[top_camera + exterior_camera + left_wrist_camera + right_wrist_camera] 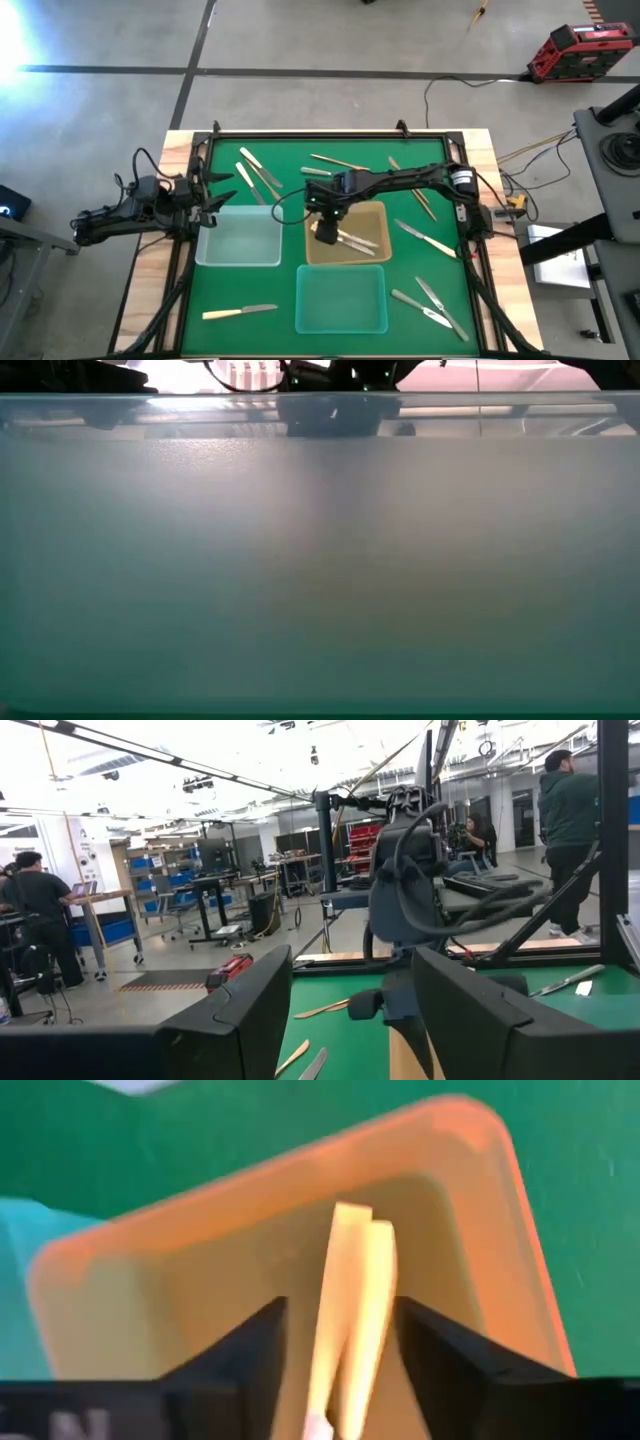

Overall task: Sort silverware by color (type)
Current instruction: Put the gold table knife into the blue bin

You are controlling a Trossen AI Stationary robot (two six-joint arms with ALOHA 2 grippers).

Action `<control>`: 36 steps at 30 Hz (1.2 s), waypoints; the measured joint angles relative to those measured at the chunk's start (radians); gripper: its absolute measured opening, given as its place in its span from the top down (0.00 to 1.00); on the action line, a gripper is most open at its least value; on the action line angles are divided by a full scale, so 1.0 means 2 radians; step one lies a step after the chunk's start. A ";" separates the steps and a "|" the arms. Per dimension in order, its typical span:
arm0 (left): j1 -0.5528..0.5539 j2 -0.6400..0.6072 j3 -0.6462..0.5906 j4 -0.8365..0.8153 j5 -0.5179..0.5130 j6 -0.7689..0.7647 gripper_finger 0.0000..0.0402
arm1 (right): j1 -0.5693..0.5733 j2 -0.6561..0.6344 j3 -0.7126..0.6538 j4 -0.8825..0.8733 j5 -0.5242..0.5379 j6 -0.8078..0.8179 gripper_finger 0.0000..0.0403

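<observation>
My right gripper (325, 231) hangs open over the left part of the orange tray (372, 212). In the right wrist view its two fingers stand on either side of two cream handles (352, 1305), with a gap to each. The two pieces lie side by side on the orange tray's floor (200, 1310). These pieces (357, 240) also show in the high view. My left gripper (214, 195) waits open and empty at the table's left edge, its fingers (245, 1015) level. Other cutlery lies loose on the green mat: cream-handled pieces (257, 170), a cream-handled knife (240, 312), gold pieces (338, 161) and silver pieces (426, 238).
A clear tray (238, 238) sits left of the orange one, and a teal tray (341, 299) sits near the front edge. The teal tray's wall (320, 560) fills the low view. More silver pieces (430, 300) lie at the front right. People stand in the room beyond.
</observation>
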 joint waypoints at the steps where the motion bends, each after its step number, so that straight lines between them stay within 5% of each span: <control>1: 0.000 0.000 0.000 0.000 0.000 0.000 0.52 | -0.001 0.000 0.007 -0.003 0.000 0.001 0.51; 7: 0.000 0.000 0.000 0.000 0.000 0.000 0.52 | -0.005 -0.011 0.084 -0.076 0.014 0.006 0.42; 12: 0.000 0.000 0.000 0.000 0.000 0.000 0.52 | -0.022 -0.013 0.164 -0.227 0.087 0.005 0.45; 17: 0.000 0.000 0.000 0.000 0.000 0.000 0.52 | -0.074 -0.015 0.182 -0.321 0.094 -0.002 0.48; 25: 0.000 0.000 0.000 0.000 0.000 0.000 0.52 | -0.177 -0.017 0.116 -0.379 0.099 -0.031 0.48; 36: 0.000 0.000 0.000 0.000 0.000 0.000 0.52 | -0.277 -0.142 -0.119 -0.315 0.105 -0.016 0.48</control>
